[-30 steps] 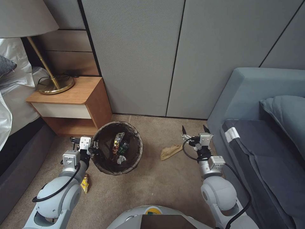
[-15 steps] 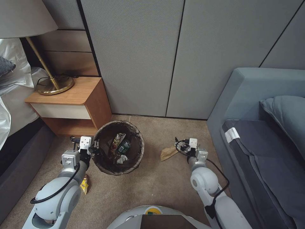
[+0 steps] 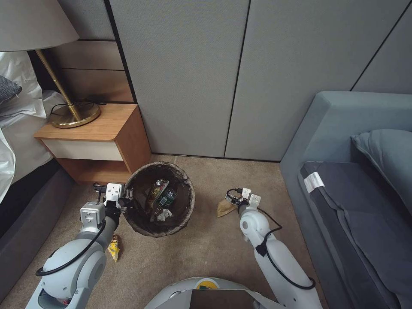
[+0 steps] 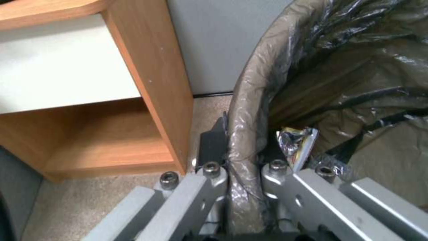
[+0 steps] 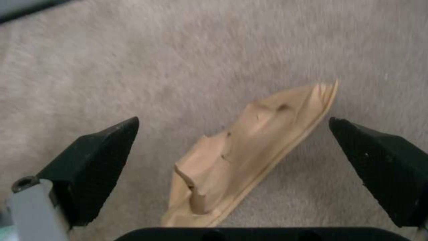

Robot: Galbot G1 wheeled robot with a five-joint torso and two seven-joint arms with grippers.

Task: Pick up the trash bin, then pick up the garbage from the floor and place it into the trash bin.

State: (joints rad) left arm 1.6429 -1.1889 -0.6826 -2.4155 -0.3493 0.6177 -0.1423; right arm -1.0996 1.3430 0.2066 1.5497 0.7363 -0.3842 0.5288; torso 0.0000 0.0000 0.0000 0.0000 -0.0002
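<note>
— Brass and wood over on the far left: a lamp (image 3: 64, 103) standing on the bedside cabinet (image 3: 96, 141), beside the bed. What's the robot got down there?

— Just in front of that cabinet the left gripper (image 3: 125, 201) is pinched shut on the rim of the trash bin (image 3: 141, 223); from its wrist camera you can see one finger (image 4: 212, 147) outside and the other inside, the dark bag squeezed between them. On the carpet (image 3: 206, 249) by that arm lies a yellow wrapper (image 3: 113, 248), loose.

— And the bin itself?

— It sits left of centre, mouth up, near the wall panels. Inside: a shiny snack wrapper (image 3: 157, 190), a bottle with a green label (image 3: 166, 198) and a wad of white tissue (image 3: 162, 215).

— Move right. What's that tan thing?

— A tan paper scrap (image 3: 225, 207), flat on the carpet between the bin and the sofa (image 3: 343, 171). The right gripper (image 3: 232, 197) is low over its right end, spread wide; in its wrist view the two black fingertips (image 5: 96, 167) stand either side of the scrap (image 5: 249, 147), neither touching it.

— So nothing gripped on that side?

— Nothing; the paper lies free between the open fingers.
</note>
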